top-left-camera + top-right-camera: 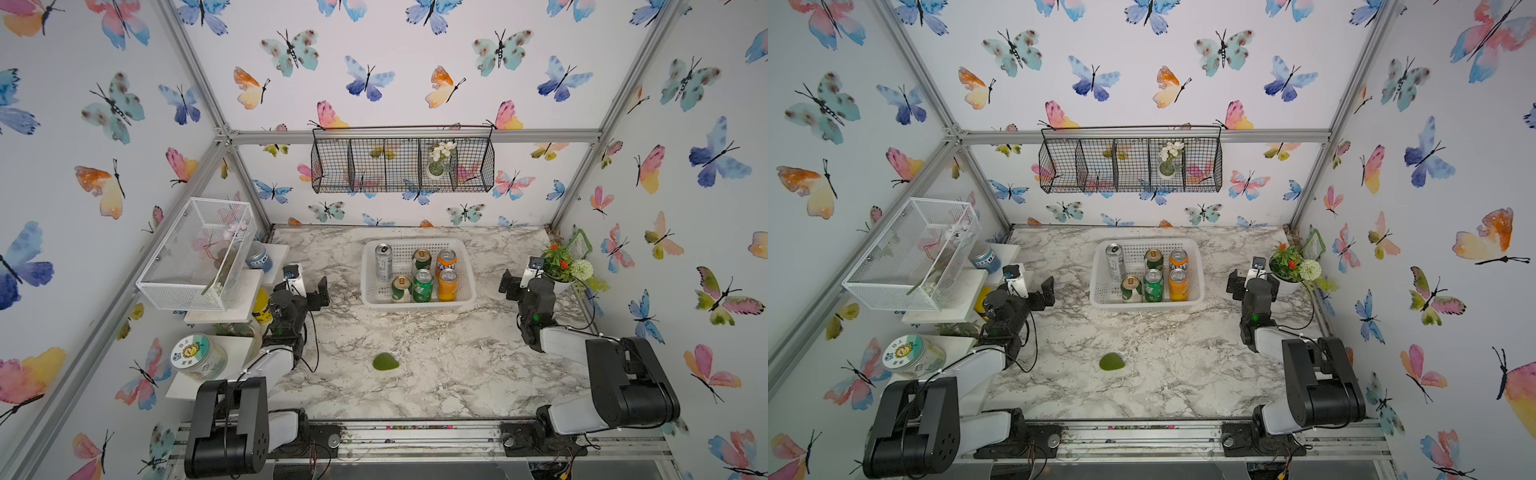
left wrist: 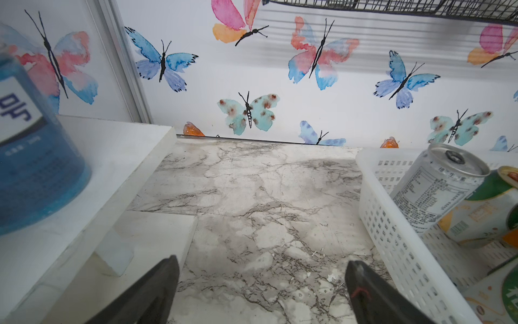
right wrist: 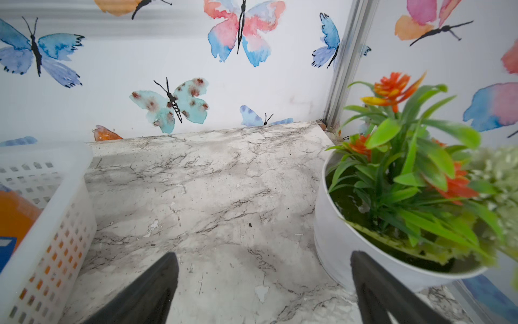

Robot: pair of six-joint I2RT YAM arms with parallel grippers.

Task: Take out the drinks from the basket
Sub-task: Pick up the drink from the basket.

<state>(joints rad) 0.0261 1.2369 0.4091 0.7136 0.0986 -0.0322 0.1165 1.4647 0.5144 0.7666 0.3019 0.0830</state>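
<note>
Marble table (image 1: 457, 374): L gripper (image 2: 263, 261) & R gripper (image 3: 263, 254) spread wide, apparently empty.

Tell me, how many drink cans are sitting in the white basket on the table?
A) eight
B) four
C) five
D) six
D: in a top view the white basket holds a tall silver can, two orange cans, a bright green can and two green-and-cream cans.
</note>
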